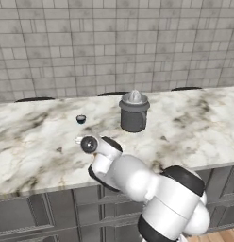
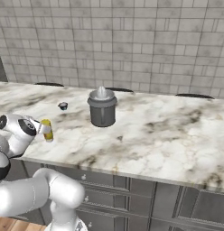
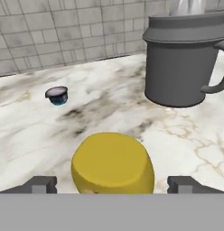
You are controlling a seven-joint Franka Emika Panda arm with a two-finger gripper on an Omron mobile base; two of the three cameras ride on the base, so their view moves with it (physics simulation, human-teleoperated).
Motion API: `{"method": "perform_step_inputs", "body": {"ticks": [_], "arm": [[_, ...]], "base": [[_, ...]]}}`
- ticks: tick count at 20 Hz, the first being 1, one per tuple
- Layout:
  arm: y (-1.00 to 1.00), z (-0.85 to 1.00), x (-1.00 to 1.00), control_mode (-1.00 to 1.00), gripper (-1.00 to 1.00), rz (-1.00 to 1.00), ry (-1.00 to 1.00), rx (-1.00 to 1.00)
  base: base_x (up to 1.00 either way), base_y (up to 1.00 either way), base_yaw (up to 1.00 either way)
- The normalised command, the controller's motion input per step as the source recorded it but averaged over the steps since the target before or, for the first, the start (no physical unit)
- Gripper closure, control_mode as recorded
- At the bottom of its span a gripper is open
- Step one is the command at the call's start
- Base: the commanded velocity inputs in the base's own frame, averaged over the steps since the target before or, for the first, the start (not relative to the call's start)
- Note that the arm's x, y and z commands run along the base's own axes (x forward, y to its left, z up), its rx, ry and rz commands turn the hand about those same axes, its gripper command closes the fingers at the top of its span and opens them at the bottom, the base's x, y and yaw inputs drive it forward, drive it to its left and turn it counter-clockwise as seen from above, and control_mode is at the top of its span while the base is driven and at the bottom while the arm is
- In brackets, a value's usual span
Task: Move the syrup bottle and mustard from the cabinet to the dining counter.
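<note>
The mustard (image 2: 47, 129), a small yellow squeeze bottle with an orange patch, stands on the white marble dining counter (image 2: 168, 135) near its front left edge. My gripper (image 3: 112, 185) is open around it. The two dark fingertips (image 3: 39, 185) sit on either side of the mustard (image 3: 112, 163), each with a small gap to its yellow body. In the left base view the hand (image 1: 90, 144) hovers low over the dining counter (image 1: 194, 127) and covers the mustard. The syrup bottle and the cabinet are out of view.
A grey citrus juicer (image 1: 134, 112) (image 2: 102, 108) (image 3: 181, 63) stands behind and to the right of the mustard. A small dark cup (image 1: 80, 119) (image 2: 63, 106) (image 3: 57, 95) sits farther back on the left. A grey tiled wall backs the counter, and dark drawer fronts (image 2: 132, 198) run below it.
</note>
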Motion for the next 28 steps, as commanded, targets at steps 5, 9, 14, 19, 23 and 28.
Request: {"method": "perform_step_inputs", "body": {"ticks": [5, 9, 14, 19, 23, 28], "arm": [[0.0, 0.62, -0.11, -1.0, -1.0, -0.05, -0.08, 0.04], [0.0, 1.0, -0.36, -1.0, -1.0, -0.04, -0.05, 0.14], [-0.03, 1.0, -0.57, -1.0, -1.0, 0.0, 0.03, 0.21], [-0.23, 1.0, -0.74, -1.0, -1.0, -0.03, 0.17, 0.21], [-0.53, 1.0, -0.84, -1.0, -1.0, -0.03, 0.21, 0.16], [-0.72, 0.86, -0.83, -1.0, -1.0, 0.0, 0.15, 0.1]], "base": [[0.0, 0.0, 0.0], [0.0, 0.0, 0.0], [0.0, 0.0, 0.0], [0.0, 0.0, 0.0], [0.0, 0.0, 0.0], [0.0, 0.0, 0.0]]}}
